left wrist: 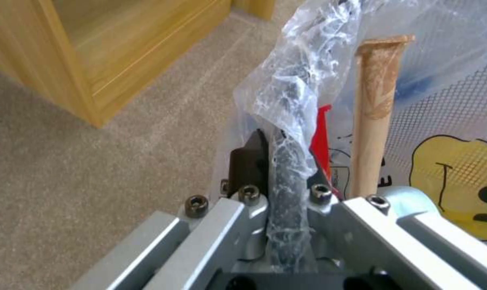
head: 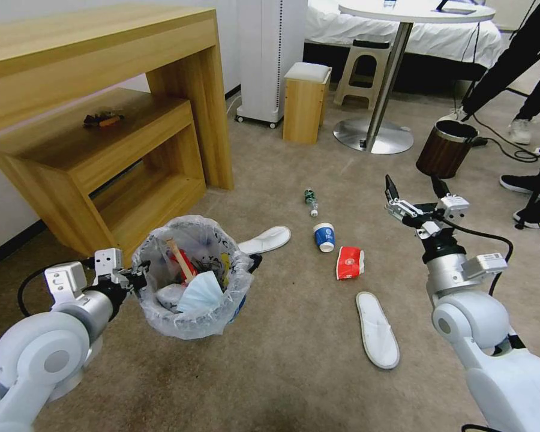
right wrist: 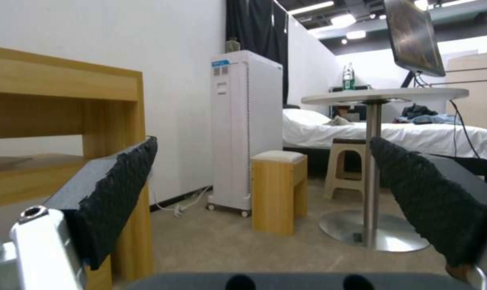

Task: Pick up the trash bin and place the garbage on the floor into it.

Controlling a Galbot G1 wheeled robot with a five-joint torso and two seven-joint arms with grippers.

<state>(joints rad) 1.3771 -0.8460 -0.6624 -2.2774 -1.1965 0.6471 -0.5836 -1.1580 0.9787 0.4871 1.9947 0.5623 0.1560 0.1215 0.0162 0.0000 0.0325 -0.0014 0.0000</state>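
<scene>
Floor [head: 294,372]: beige carpet, litter spread over the middle. Landmark = bin.

Bin [head: 192,282]: held up off the floor at the robot's left, white bag folded over its rim, already holding a mask, a stick, red scraps. The wooden shelf unit [head: 96,150] stands just behind it.

Left gripper [head: 139,277]: at the bin's left rim, jaws closed on rim and bag; the left wrist view shows the rim edge [left wrist: 286,177] pinched between them, plastic bunched over it.

Right gripper [head: 419,193]: well to the right of the bin, raised above the carpet, jaws spread wide and empty, pointing out across the room rather than down.

Garbage still on the floor, all right of the bin:
- slipper [head: 376,329], far right and nearer the robot
- second slipper [head: 265,239], just beside the bin, toe under its far side
- red wrapper [head: 349,263], between bin and right gripper
- blue cup [head: 324,236], just beyond the wrapper
- small bottle [head: 311,202], farthest from the bin

Step in hand, as I judge it: right arm going for a pick, bin carried alongside. To do it well: tilt the wrist down first, take the wrapper or cup as nearest, close across the narrow side. Keep the bin level, since a rim pinch through slick plastic may slip. Bring the bin's mouth under the drop rather than reaching far across.
</scene>
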